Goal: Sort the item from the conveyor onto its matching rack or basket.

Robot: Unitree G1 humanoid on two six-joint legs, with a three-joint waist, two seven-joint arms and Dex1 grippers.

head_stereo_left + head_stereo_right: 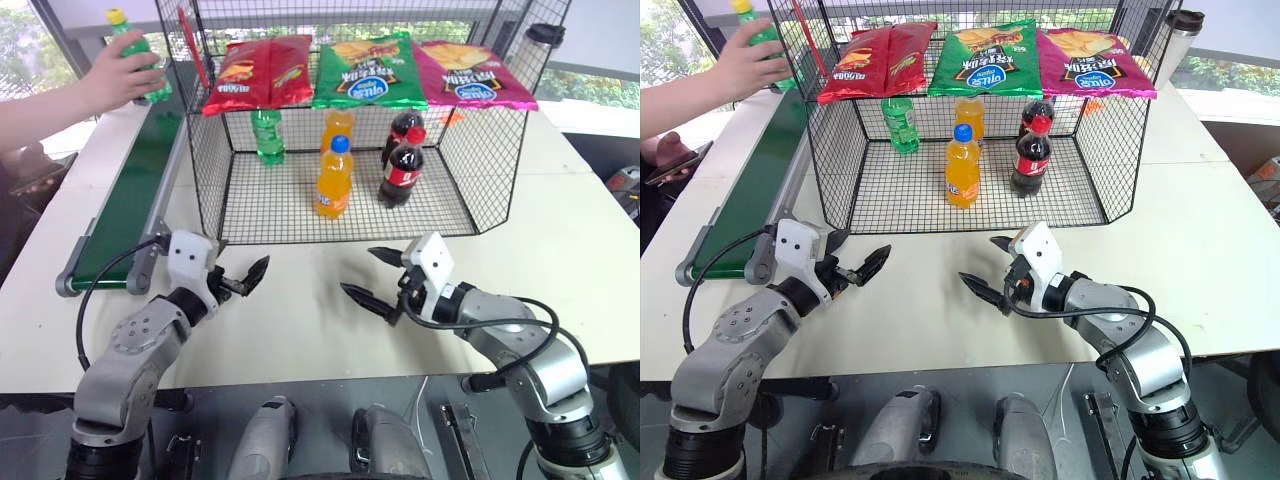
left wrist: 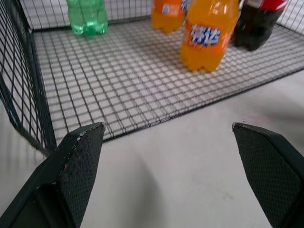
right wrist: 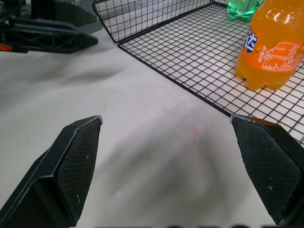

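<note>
The green bottle (image 1: 140,62) with its yellow cap is far ahead of my left gripper (image 1: 237,279) and off to its left, gripped in a person's hand (image 1: 118,78) above the far end of the conveyor (image 1: 125,205). I judge it is being set down there so the belt can carry it toward me. The basket (image 1: 470,170) stands just ahead of both grippers, already holding a green bottle, two orange ones and two colas, with chip bags on the shelf above. My left gripper hangs above the table with jaws spread wide, holding nothing. My right gripper (image 1: 385,280) is likewise released and empty.
</note>
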